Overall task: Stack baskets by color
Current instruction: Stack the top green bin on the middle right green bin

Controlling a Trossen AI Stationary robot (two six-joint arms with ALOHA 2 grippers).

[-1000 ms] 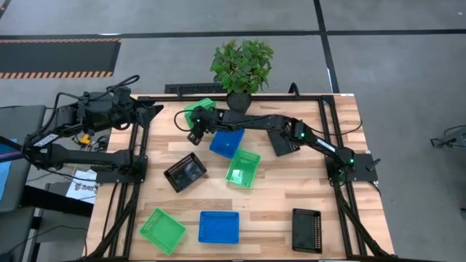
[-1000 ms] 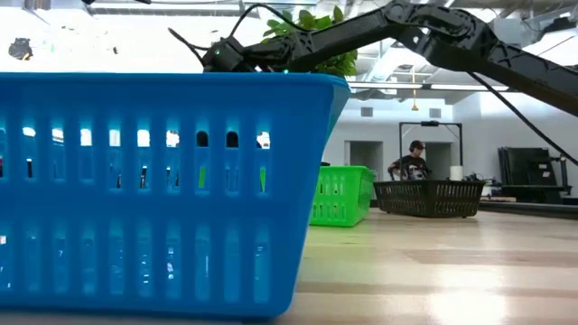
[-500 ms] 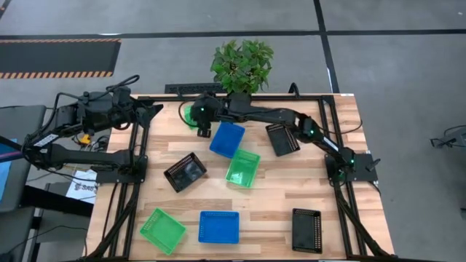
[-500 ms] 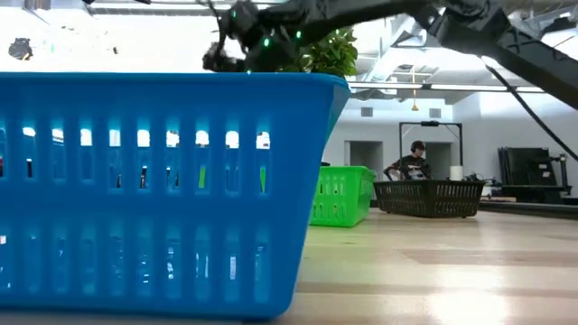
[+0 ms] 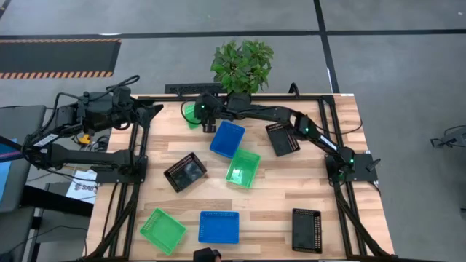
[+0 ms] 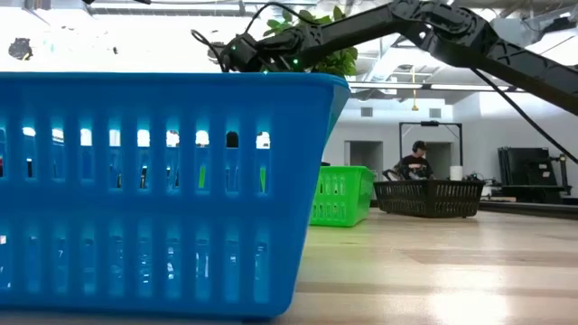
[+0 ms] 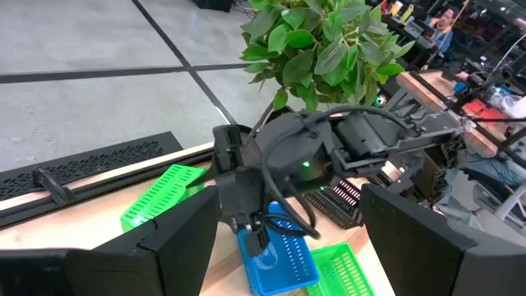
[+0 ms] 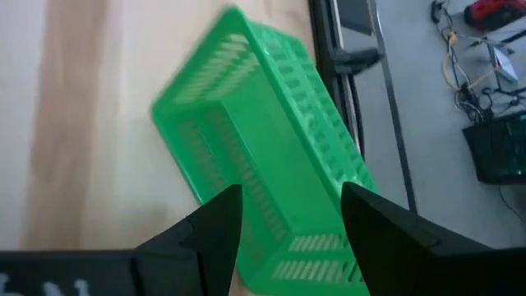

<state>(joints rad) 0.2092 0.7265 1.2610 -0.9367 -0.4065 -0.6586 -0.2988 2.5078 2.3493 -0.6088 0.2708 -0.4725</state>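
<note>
My right gripper [image 5: 208, 124] reaches across to the table's far left corner and hangs open above a green basket [image 5: 191, 114]. In the right wrist view that basket [image 8: 263, 164] shows beyond and between the open fingers, its hollow side toward them. It lies beside the table's frame rail [image 8: 337, 57]. A blue basket [image 5: 227, 138], a second green one [image 5: 242, 167] and two black ones [image 5: 184, 172] [image 5: 281, 138] lie mid-table. Along the near edge lie a green [image 5: 162, 229], a blue [image 5: 218, 227] and a black basket [image 5: 306, 229]. My left gripper [image 5: 149, 110] waits open at the far left.
A potted plant [image 5: 242, 67] stands at the far edge, just behind my right arm. The black frame rails [image 5: 138, 145] run along the table's left and right sides. In the low view a person [image 6: 415, 160] sits far back in the room.
My right gripper has swung a little toward the table's far edge and right, risen slightly and rolled about its own line, staying open over the far-left green basket.
</note>
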